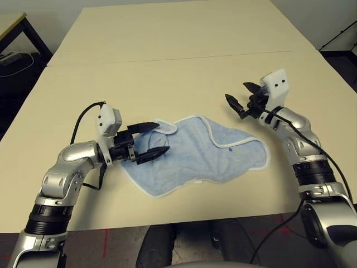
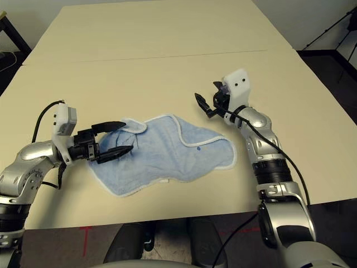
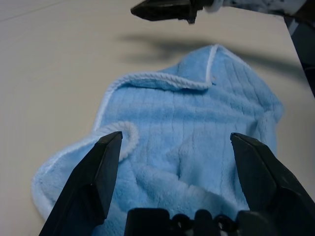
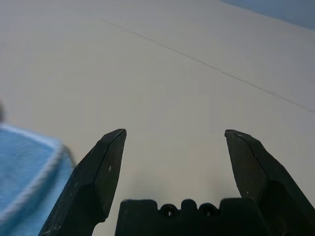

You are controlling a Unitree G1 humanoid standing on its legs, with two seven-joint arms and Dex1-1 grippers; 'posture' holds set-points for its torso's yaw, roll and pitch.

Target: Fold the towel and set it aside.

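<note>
**My two tools are open and the towel lies loose on the surface**

Head view: The light-blue towel (image 1: 195, 156) lies crumpled on the tan surface (image 1: 167, 67), near the front edge. It has a white stitched edge and a small dark mark (image 1: 231, 149) on its right part. One flap is folded over on top. My left tool (image 1: 149, 138) points sideways at the towel's left end. Its two black fingers stand wide apart, one above the other, over the towel's edge. It holds nothing. My right tool (image 1: 244, 97) is up in the air, just behind the towel's right part. Its fingers are wide apart too, and it holds nothing. A thin seam line (image 1: 184, 56) runs across the surface behind the towel.

Left wrist view: My two black fingers (image 3: 93, 182) are far apart. The towel (image 3: 197, 147) lies right in front of them, with faint stripes and its white edge curled over. The tip of my right tool (image 3: 165, 9) shows beyond the towel.

Right wrist view: My two fingers (image 4: 101, 172) are far apart with bare surface (image 4: 172, 73) between them. A corner of the towel (image 4: 24, 172) shows off to one side.
</note>
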